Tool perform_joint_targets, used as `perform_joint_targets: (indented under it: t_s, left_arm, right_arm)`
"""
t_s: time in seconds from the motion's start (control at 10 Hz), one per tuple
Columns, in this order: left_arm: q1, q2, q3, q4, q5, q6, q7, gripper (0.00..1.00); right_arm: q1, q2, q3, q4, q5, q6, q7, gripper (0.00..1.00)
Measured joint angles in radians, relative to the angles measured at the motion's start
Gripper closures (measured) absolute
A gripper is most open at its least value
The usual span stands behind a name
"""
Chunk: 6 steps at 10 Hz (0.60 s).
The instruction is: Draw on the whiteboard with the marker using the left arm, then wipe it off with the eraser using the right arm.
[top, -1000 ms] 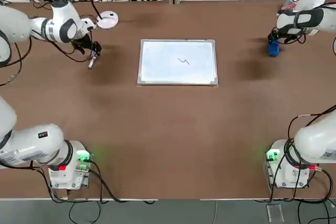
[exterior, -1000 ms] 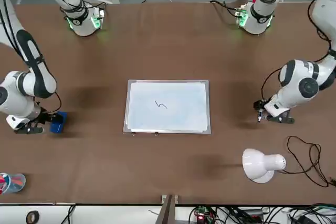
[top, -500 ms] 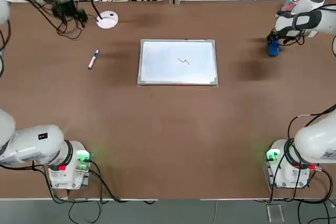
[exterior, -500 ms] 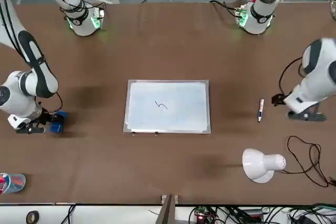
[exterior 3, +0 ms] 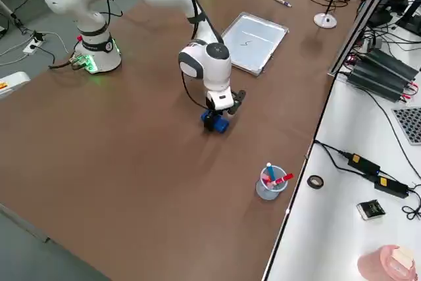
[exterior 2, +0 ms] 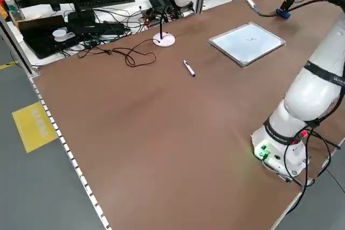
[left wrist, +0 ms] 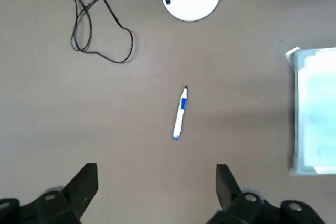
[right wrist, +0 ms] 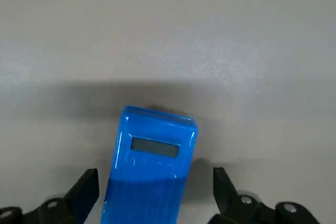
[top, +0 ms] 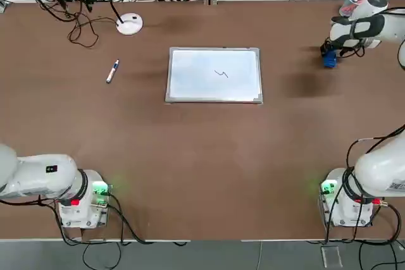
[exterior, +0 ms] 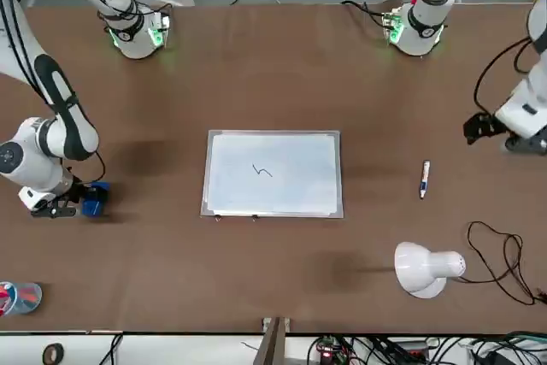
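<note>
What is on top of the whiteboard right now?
Only a small dark squiggle marks the whiteboard; nothing rests on it. The table beneath it is covered.

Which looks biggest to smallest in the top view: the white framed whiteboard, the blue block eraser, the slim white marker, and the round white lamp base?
1. White silver-framed whiteboard, largest.
2. Round white lamp base.
3 and 4. Slim white marker and blue block eraser: too alike to rank; the eraser is partly hidden under the right gripper.

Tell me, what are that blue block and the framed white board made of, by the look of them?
The eraser looks like smooth, glossy moulded plastic: bright blue, rounded edges, with a sheen along its top edge. The whiteboard seems to have a smooth, coated white face, since a thin pen stroke sits cleanly on it; its thin silver-grey frame looks like metal, though painted plastic cannot be ruled out.
</note>
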Motion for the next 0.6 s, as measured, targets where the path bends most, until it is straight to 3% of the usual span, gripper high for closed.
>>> perform_joint_targets:
  t_s: [0.4,0.6]
  left_arm:
    - [-0.034,-0.096,0.062,0.002,-0.066,-0.071,0.050,0.00]
    - [-0.033,-0.134,0.070,0.003,-0.095,-0.111,0.050,0.00]
  right_arm:
    - [0.000,0.000,-0.001,0.000,0.000,0.000,0.003,0.38]
    - [0.000,0.000,-0.001,0.000,0.000,0.000,0.004,0.42]
